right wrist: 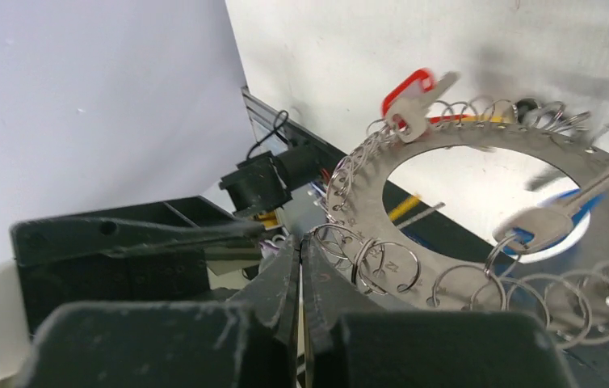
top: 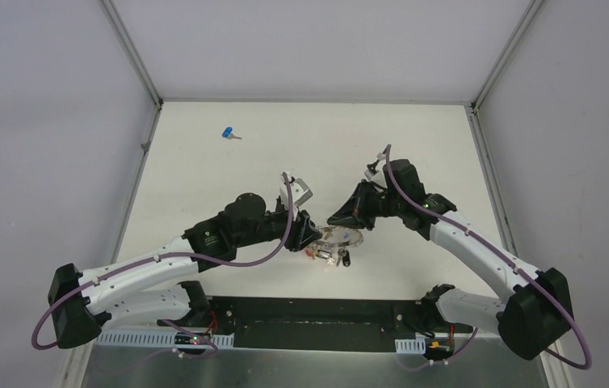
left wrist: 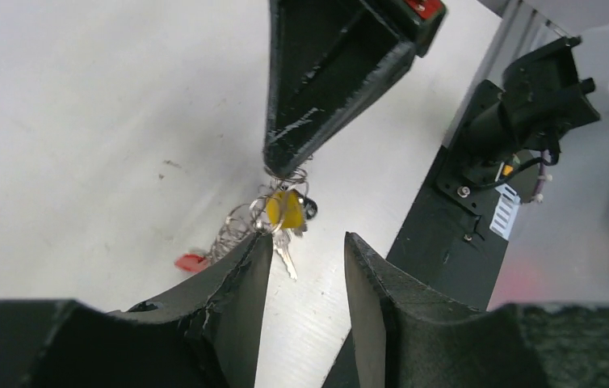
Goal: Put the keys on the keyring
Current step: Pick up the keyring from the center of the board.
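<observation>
Worktop [top: 414,145] is boxed by plain walls [top: 43,162] on the left, right and far sides. A black base strip [top: 309,311] runs along the near edge. All the action sits mid-worktop, fairly close to that strip. There is bare white surface beyond it and to both sides.

The keyring [right wrist: 358,202] is between my two arms. It's a flat grey metal disc with a big round hole, and its rim is fringed with thin wire loops. It sits tilted, not flat.

My right pincer [right wrist: 301,246] is closed, its tips pinched on the ring's rim at a small loop. My left pincer [left wrist: 308,246] is just beside the ring, with the jaws apart and nothing between them. The pads look rough and black.

The yellow key [left wrist: 283,208] hangs in the loops right under the right pincer's tip, with its silver blade pointing down towards the near edge. I can't tell if it's threaded on.

A red-headed key [right wrist: 408,93] sticks out from the near-left rim.

The blue key [top: 228,132] lies flat at far left, well apart from the ring. Its long axis runs left-right, with the blade pointing right.
</observation>
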`<state>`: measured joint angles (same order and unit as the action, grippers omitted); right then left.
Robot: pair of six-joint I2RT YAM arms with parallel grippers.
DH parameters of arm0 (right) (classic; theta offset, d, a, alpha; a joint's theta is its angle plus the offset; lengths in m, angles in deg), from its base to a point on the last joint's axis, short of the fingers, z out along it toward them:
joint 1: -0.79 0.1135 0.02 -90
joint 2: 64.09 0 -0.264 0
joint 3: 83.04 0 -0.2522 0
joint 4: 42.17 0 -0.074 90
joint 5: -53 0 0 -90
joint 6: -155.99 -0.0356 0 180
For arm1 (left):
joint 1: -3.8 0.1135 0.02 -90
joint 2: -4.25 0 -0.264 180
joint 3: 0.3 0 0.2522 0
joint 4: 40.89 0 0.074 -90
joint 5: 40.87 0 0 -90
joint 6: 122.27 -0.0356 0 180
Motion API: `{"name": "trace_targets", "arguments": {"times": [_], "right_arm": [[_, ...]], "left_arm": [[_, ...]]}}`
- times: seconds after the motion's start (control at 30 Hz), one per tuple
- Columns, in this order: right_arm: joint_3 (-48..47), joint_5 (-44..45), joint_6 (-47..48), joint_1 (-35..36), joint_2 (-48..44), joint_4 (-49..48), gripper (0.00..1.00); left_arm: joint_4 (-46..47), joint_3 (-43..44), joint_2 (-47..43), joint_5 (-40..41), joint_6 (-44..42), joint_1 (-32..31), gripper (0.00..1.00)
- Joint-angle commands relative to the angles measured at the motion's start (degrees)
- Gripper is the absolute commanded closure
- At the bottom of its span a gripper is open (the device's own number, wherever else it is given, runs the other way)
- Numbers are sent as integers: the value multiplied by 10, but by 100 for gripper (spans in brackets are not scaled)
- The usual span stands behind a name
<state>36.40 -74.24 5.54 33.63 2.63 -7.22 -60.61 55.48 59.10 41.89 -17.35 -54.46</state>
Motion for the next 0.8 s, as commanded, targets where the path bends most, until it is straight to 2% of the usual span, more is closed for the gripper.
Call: {"name": "trace_targets", "arguments": {"times": [0.0,0.3,0.4,0.57,0.77], "right_arm": [[-21,44,-99,-3,-54,-10,100],[37,126,-242,-3,-133,-38,100],[53,142,-268,-3,-148,-40,100],[64,152,-292,-3,-159,-41,100],[68,161,-311,-3,-168,-48,100]], "left_arm": [[98,-7,-12,-42,-74,-16,60],[124,11,37,52,-22,-43,62],[120,27,56,112,-33,-73,60],[106,54,73,168,-69,-102,59],[145,43,72,132,-126,-105,63]]}}
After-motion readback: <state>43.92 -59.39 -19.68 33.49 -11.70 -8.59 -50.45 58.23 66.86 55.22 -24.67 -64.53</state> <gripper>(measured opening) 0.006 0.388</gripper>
